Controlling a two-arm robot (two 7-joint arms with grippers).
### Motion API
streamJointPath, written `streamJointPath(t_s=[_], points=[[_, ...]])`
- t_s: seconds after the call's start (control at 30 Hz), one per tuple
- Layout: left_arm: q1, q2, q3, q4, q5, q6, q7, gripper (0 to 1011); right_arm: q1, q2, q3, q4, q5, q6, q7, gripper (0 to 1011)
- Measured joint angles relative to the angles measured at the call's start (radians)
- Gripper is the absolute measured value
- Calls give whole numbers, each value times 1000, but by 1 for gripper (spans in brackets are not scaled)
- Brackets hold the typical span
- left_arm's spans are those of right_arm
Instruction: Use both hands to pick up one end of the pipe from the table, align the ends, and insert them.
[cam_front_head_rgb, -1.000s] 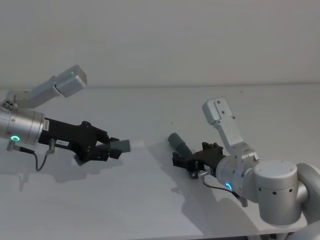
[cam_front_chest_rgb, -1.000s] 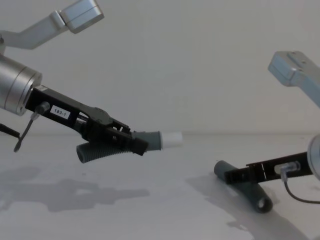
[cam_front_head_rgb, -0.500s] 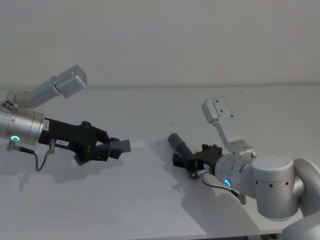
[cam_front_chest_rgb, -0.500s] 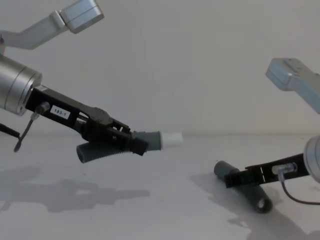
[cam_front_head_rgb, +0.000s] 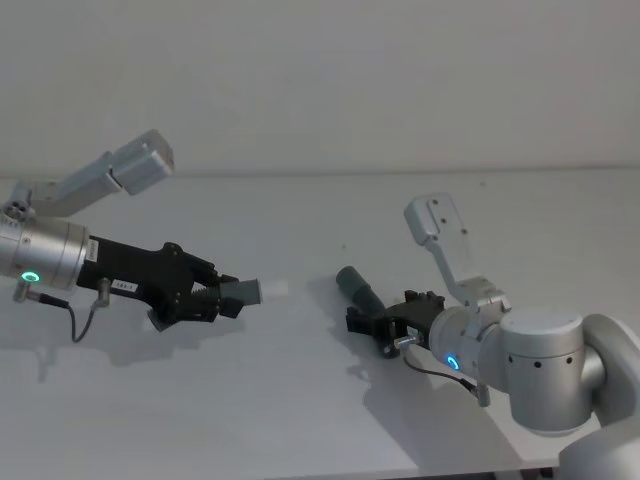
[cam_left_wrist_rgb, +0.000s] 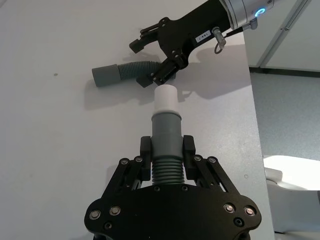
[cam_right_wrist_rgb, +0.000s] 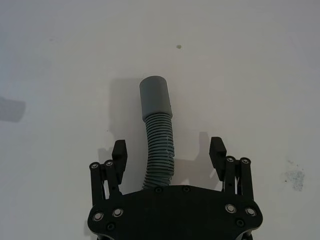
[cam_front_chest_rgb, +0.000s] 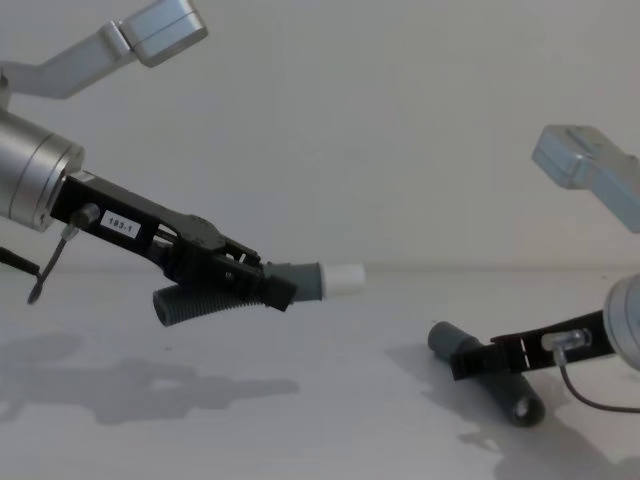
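Observation:
My left gripper (cam_front_head_rgb: 225, 300) (cam_front_chest_rgb: 270, 285) hovers above the table (cam_front_head_rgb: 300, 400), shut on the ribbed part of one grey pipe piece (cam_left_wrist_rgb: 166, 127). That piece's white tip (cam_front_chest_rgb: 345, 278) (cam_front_head_rgb: 275, 288) points toward the right arm. The other pipe piece (cam_front_head_rgb: 355, 285) (cam_right_wrist_rgb: 159, 145) lies flat on the table, its smooth grey cuff (cam_right_wrist_rgb: 155, 97) pointing away from my right gripper. My right gripper (cam_front_head_rgb: 362, 320) (cam_right_wrist_rgb: 168, 150) is low over it and open. One finger stands on each side of the ribbed hose, neither touching it.
The white table stretches bare between the two arms and behind them. Its front edge (cam_front_head_rgb: 400, 470) runs close beneath the right arm. A plain pale wall (cam_front_chest_rgb: 400, 120) stands behind.
The right gripper has sunk slightly toward the table around the lying pipe piece, and its arm has shifted a little. The left gripper and its piece have not moved.

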Motion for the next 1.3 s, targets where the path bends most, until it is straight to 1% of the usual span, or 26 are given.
streamJointPath(t_s=[0.37,0.43,0.6,0.67,0.7,0.83,0.87,0.93,0.97,1.03,1.07,1.1,1.23,1.3], points=[[0,0,0,0,0,0,0,330,10,-5,0,27,-8,-13,15,1002],[0,0,0,0,0,0,0,330,11,-5,-1,31,-10,-17,16,983],[0,0,0,0,0,0,0,330,15,-5,-4,43,-18,-29,21,879],[0,0,0,0,0,0,0,330,16,-4,-4,46,-22,-33,23,797],[0,0,0,0,0,0,0,330,16,-4,-4,47,-22,-34,24,780],[0,0,0,0,0,0,0,330,17,-4,-5,52,-26,-36,26,658],[0,0,0,0,0,0,0,330,17,-4,-5,53,-27,-36,28,603],[0,0,0,0,0,0,0,330,17,-4,-5,54,-28,-36,30,563],[0,0,0,0,0,0,0,330,17,-3,-4,54,-29,-36,32,501],[0,0,0,0,0,0,0,330,16,-3,-4,54,-29,-36,33,461],[0,0,0,0,0,0,0,330,16,-3,-4,54,-30,-36,34,401],[0,0,0,0,0,0,0,330,15,-3,-3,54,-30,-36,36,401],[0,0,0,0,0,0,0,330,13,-2,-2,54,-31,-37,41,274],[0,0,0,0,0,0,0,330,11,-2,-1,54,-32,-38,45,255]])
